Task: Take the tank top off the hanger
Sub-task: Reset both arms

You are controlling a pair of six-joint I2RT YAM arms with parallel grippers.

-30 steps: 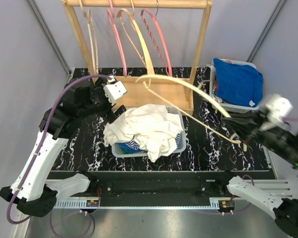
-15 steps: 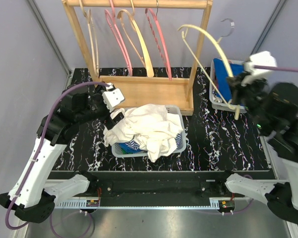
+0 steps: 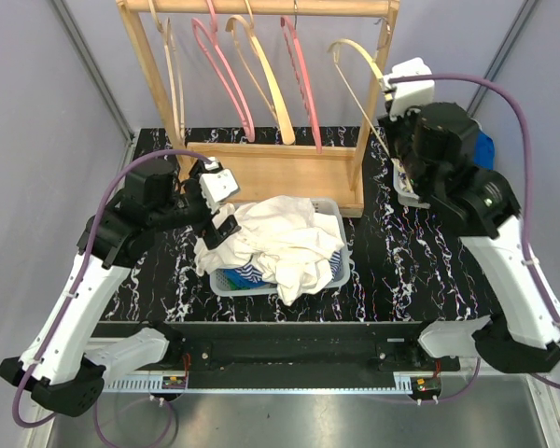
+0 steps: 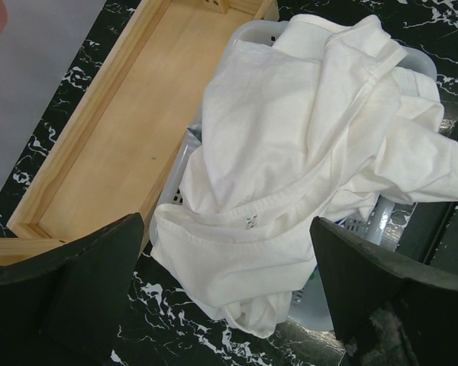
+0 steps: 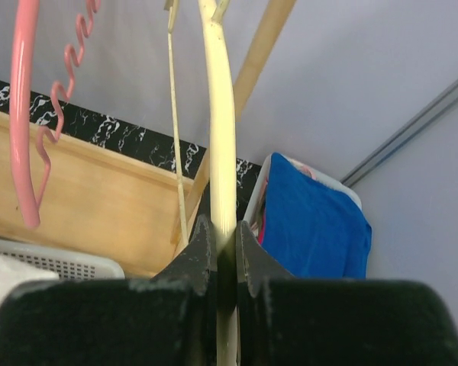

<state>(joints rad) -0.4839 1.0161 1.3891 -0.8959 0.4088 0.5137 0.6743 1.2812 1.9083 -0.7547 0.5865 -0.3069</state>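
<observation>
The white tank top lies crumpled in a pale basket at the table's middle, off any hanger. In the left wrist view the tank top spills over the basket's rim. My left gripper hovers open and empty at the garment's left edge; its gripper straddles the lower fold without touching it. My right gripper is raised by the rack's right post and shut on a bare cream hanger. The right wrist view shows the gripper clamped on the hanger's arm.
A wooden rack stands at the back with pink hangers and cream ones on its rod. A white bin with a blue cloth sits at the right, mostly hidden behind my right arm. Grey walls close both sides.
My right arm swung the bare cream hanger from the front right back and slightly leftward to the rack's right end. My left gripper shifted slightly near the basket.
</observation>
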